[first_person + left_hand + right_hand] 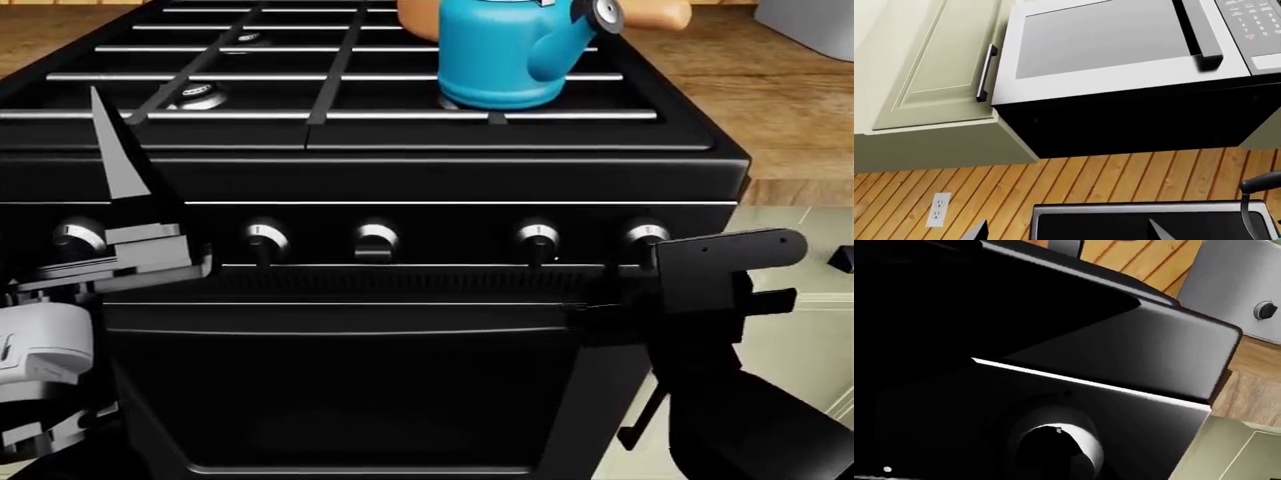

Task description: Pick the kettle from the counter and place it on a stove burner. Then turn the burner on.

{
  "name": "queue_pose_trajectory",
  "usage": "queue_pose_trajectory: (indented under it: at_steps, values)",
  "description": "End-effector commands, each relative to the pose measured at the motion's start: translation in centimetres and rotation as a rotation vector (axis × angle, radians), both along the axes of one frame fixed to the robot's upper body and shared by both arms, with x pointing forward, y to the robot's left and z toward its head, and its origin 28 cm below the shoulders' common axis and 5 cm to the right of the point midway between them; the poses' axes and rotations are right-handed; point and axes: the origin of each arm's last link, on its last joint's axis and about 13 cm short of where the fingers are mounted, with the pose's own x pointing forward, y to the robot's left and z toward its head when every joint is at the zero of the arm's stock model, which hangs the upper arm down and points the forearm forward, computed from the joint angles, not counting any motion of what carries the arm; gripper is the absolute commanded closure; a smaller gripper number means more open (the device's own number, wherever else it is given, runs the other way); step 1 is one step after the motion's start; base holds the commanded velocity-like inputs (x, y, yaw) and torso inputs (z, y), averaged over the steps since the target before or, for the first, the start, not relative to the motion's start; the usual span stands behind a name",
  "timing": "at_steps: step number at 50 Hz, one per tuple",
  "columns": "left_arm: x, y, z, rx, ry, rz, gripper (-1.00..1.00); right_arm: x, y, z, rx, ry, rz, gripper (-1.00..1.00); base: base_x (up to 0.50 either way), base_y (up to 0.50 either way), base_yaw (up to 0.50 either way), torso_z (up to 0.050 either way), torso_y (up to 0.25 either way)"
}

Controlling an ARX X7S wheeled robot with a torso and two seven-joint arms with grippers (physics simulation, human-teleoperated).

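Range front, right claw (638,262) at knob (646,236)

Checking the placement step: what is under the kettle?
The kettle stands on the black grate bars at the range's front right. Any burner head beneath is covered by its body, unlike the exposed one front left.

Kettle (503,55) sits on stove's (400,160) right grate.

I count five silver-capped round stove knobs (378,239), one glossy teal-blue kettle (501,55), two visible silver-ringed burners (203,96).
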Motion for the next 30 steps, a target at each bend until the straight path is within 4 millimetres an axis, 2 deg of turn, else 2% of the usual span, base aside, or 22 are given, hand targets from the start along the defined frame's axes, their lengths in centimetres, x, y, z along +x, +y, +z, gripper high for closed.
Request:
queue_pose_trajectory:
  at_steps: [1, 12, 30]
  values:
    - [-0.1, 0.0, 0.0, 0.000, -0.001, -0.003, -1.00, 0.6, -1.1, 3.3, -0.201, -0.090, -0.022, 1.00, 0.00, 0.00, 0.01, 0.000, 0.000]
    - [-0.1, 0.0, 0.1, 0.000, 0.000, -0.003, -1.00, 0.1, -0.4, 4.0, -0.312, -0.102, 0.027, 1.00, 0.00, 0.00, 0.00, 0.001, 0.000]
    - [-0.2, 0.1, 0.1, -0.002, -0.005, -0.002, -1.00, 0.1, 0.0, 3.9, -0.523, -0.048, 0.060, 1.00, 0.00, 0.00, 0.00, 0.001, 0.002]
